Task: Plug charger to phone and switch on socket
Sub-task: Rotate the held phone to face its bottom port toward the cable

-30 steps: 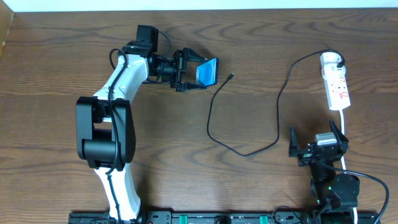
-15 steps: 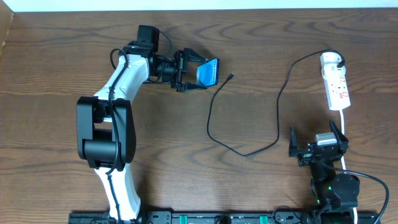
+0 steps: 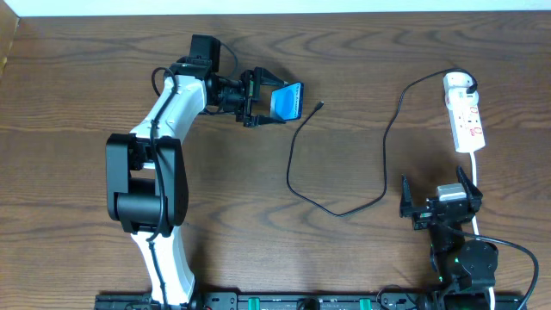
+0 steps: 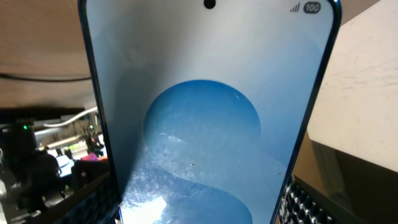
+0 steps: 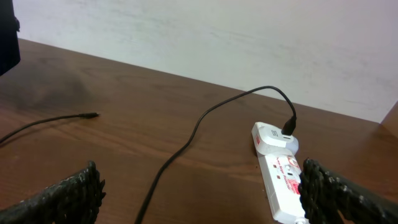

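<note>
My left gripper (image 3: 269,102) is shut on the phone (image 3: 287,100), a slim blue-screened handset held tilted above the table at the upper middle; its screen fills the left wrist view (image 4: 205,118). The charger's thin black cable (image 3: 336,210) loops across the table, its small connector tip (image 3: 319,106) lying just right of the phone and its white plug (image 3: 457,83) seated in the socket (image 3: 467,120), a white power strip with red marks at the far right. My right gripper (image 3: 439,207) is open and empty, below the socket; its view shows the cable (image 5: 186,143), tip (image 5: 93,115) and socket (image 5: 283,183).
The socket's thicker white cord (image 3: 478,185) runs down past my right gripper toward the table's front edge. The table (image 3: 69,172) is dark brown wood. A pale wall (image 5: 249,37) stands behind the far edge.
</note>
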### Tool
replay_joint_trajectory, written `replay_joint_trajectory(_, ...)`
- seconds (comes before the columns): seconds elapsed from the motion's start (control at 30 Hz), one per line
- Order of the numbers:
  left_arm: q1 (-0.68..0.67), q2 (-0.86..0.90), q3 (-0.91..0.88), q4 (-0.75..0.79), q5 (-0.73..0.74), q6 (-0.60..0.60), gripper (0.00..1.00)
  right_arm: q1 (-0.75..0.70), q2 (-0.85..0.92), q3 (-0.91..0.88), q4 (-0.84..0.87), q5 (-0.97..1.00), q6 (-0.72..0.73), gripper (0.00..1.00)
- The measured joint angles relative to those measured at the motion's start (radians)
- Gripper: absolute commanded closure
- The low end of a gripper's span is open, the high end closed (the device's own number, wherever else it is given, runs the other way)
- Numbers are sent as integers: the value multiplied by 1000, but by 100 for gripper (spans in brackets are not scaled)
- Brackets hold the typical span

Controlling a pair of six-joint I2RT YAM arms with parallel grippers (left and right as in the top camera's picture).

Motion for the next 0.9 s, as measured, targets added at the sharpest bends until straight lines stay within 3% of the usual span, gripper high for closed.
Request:
replay_joint_trajectory(0.4,0,0,0,0,-109,206,47,0,0,0,0,0,0,1)
replay_joint_trajectory(0.73,0,0,0,-23,-312,433,47,0,0,0,0,0,0,1)
replay_joint_trajectory(0.9,-1,-1,0,-110,-461,513,47,0,0,0,0,0,0,1)
